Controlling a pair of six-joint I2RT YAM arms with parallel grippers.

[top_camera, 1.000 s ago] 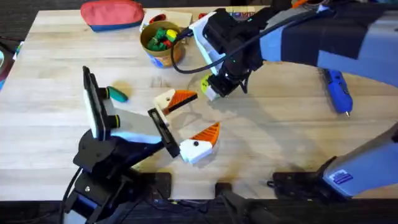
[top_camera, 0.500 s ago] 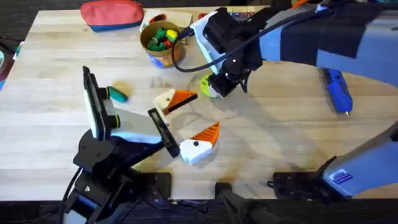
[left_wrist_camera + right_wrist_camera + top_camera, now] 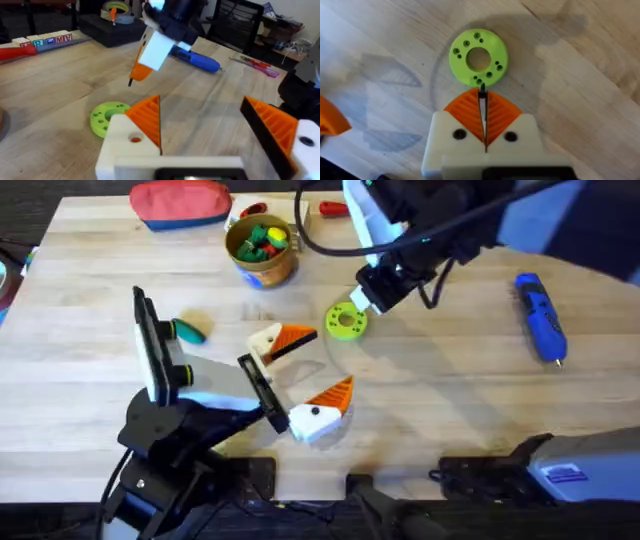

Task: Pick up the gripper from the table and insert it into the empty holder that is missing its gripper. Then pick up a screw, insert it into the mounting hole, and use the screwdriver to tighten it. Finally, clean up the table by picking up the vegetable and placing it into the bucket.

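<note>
Right claw: pressed shut, its orange pads pinching a thin dark sliver that I take for a screw; it hangs just above the green disc and is not touching it.
Left claw: spread wide and holding nothing; its two white blocks point out over the surface.
Orange fin: seated on its white block; the other block also carries a fin, so the insertion looks done.
Mounting hole: a small round hole on the face of that white block, with an orange tint inside; I cannot tell for certain that it is the empty one.
Screwdriver: lying on the surface to the right, well apart from both claws.
Vegetable: on the surface beside the left arm, not yet cleared.
Bucket: at the far side, near the red pouch, with coloured toy bits inside.
Step in hand: fetching the screw, by my reading.
Next move: carry the screw across to the hole, line it up tip-first, and seat it before letting go. It is tiny and barely gripped, so a tilt could drop it.
</note>
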